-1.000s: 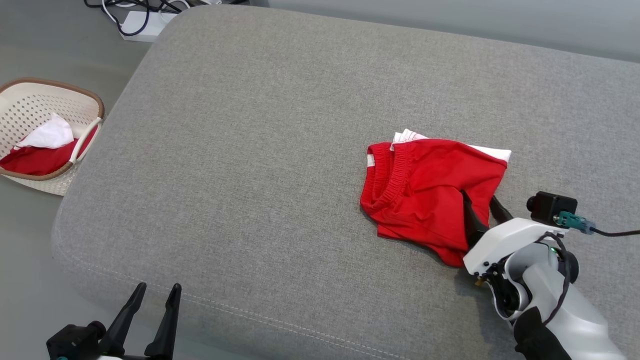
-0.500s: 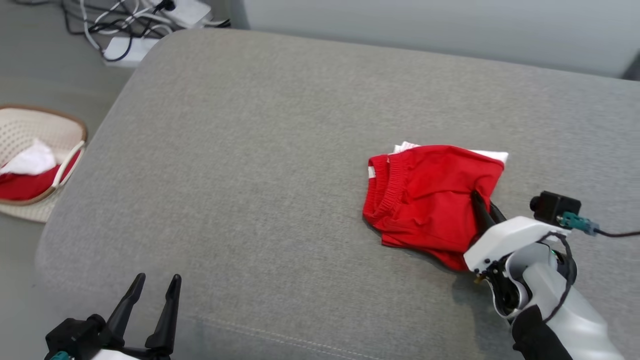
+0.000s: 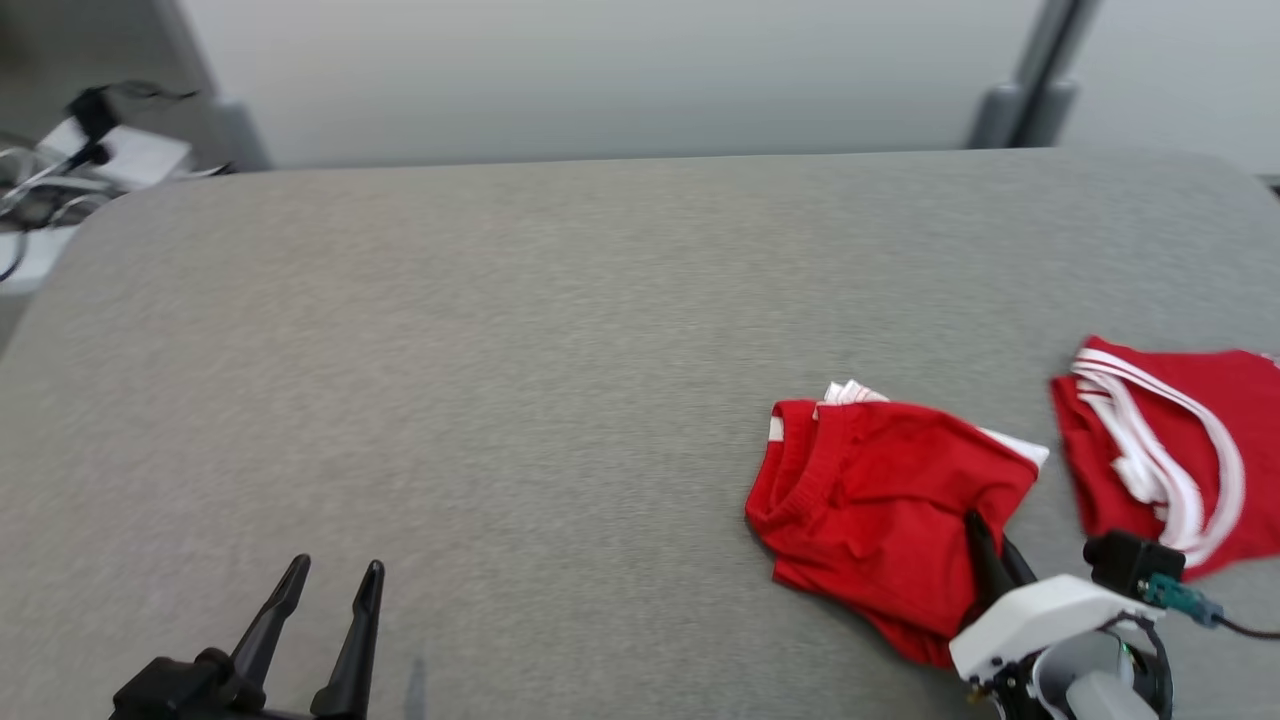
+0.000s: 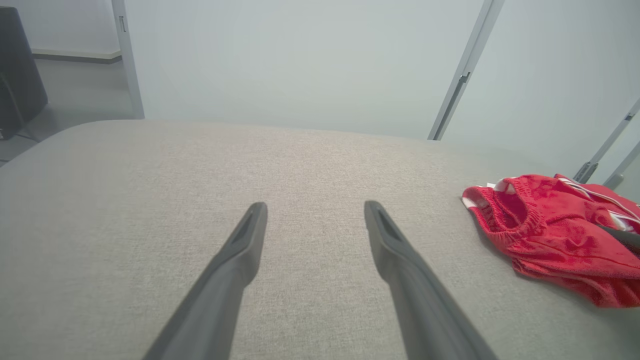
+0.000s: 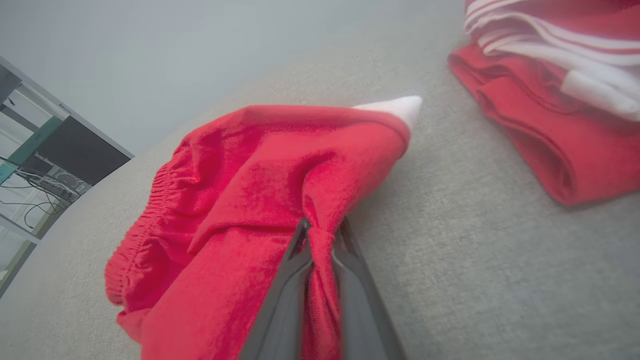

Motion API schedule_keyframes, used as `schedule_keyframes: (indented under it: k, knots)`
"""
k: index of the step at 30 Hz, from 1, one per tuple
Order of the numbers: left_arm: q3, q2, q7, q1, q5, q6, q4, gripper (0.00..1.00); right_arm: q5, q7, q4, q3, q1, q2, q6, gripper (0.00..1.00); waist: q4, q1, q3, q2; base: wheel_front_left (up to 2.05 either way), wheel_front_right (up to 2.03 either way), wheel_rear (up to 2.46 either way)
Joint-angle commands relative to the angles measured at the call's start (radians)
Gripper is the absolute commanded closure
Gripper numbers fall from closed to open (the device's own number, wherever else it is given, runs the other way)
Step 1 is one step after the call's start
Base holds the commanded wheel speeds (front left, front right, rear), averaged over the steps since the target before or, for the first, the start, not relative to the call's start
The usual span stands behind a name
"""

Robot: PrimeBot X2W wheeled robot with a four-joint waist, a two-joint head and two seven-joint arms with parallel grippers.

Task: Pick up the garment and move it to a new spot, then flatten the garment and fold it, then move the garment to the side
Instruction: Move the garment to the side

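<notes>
Newly shut, the right gripper (image 5: 322,227) is clamped on a fold of limp, lightweight red cloth shorts (image 3: 880,490); the left gripper (image 3: 336,565) is held wide.

Left gripper (image 3: 337,565) hovers spread wide; right gripper (image 3: 986,530) is pinched onto the garment (image 3: 870,480).

Right of the garment (image 3: 890,510), a striped red cloth (image 3: 1160,450) runs off the picture's edge — its far part unseen. Far left of the garment, cables (image 3: 22,185) are blurred; the right gripper (image 3: 988,535) is cropped at the wrist.
</notes>
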Motion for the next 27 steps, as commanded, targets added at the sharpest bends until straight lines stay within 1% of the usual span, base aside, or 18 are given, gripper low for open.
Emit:
schedule_keyframes:
  k: [1,3,4,8,10,13,16,18,20,21,24,27]
  knots:
    - [0.047,0.015,-0.010,-0.006,0.008,-0.007,-0.033,0.00,-0.007,-0.013,-0.047,0.020,0.027,0.006,0.002,1.00,-0.108,0.0000,-0.016,-0.0001,0.00,0.00,0.00]
    - [0.051,0.015,-0.010,0.001,0.013,-0.007,-0.043,0.00,-0.011,-0.013,-0.069,0.023,0.052,0.006,0.002,1.00,-0.149,0.0000,-0.013,-0.0001,0.00,0.00,0.00]
    - [0.051,0.015,-0.010,0.001,0.013,-0.007,-0.043,0.00,-0.011,-0.013,-0.069,0.023,0.052,0.006,0.002,1.00,-0.149,0.0000,-0.013,-0.0001,0.00,0.00,0.00]
    - [0.064,0.006,-0.010,0.013,0.004,-0.007,-0.069,0.00,-0.024,-0.013,-0.109,0.044,0.088,0.006,0.002,1.00,-0.214,0.0000,0.004,-0.0001,0.00,0.00,0.00]
    - [0.062,0.006,-0.010,0.015,-0.003,-0.007,-0.088,0.00,-0.040,-0.011,-0.121,0.054,0.099,0.006,0.002,1.00,-0.226,0.0000,0.015,-0.0001,0.00,0.00,0.00]
    - [0.054,0.013,-0.010,0.016,-0.015,-0.007,-0.112,0.00,-0.080,-0.012,-0.145,0.044,0.091,0.006,0.002,1.00,-0.225,0.0000,0.031,-0.0001,0.00,0.00,0.00]
    - [0.050,0.025,-0.010,0.020,-0.031,-0.007,-0.129,0.00,-0.199,-0.012,-0.159,0.000,0.053,0.006,0.002,1.00,-0.211,0.0000,0.047,-0.0001,0.00,0.00,0.00]
    - [0.049,0.037,-0.010,0.020,-0.037,-0.007,-0.138,0.00,-0.305,0.000,-0.169,-0.057,0.020,0.006,0.002,1.00,-0.195,0.0000,0.057,-0.0001,0.00,0.00,0.00]
    - [0.049,0.047,-0.010,0.019,-0.043,-0.007,-0.148,0.00,-0.392,0.035,-0.199,-0.131,-0.011,0.006,0.002,1.00,-0.176,0.0000,0.067,-0.0001,0.00,0.00,0.00]
    - [0.050,0.051,-0.010,0.019,-0.046,-0.007,-0.153,0.00,-0.456,0.059,-0.224,-0.168,-0.026,0.006,0.002,1.00,-0.167,0.0000,0.073,-0.0001,0.00,0.00,0.00]
    - [0.052,0.066,-0.010,0.019,-0.058,-0.007,-0.162,0.00,-0.567,0.152,-0.333,-0.261,-0.052,0.006,0.002,1.00,-0.141,0.0000,0.092,-0.0001,0.00,0.00,0.00]
    - [0.049,0.080,-0.010,0.019,-0.073,-0.007,-0.161,0.00,-0.642,0.262,-0.456,-0.322,-0.055,0.006,0.002,1.00,-0.115,0.0000,0.109,-0.0001,0.00,0.00,0.00]
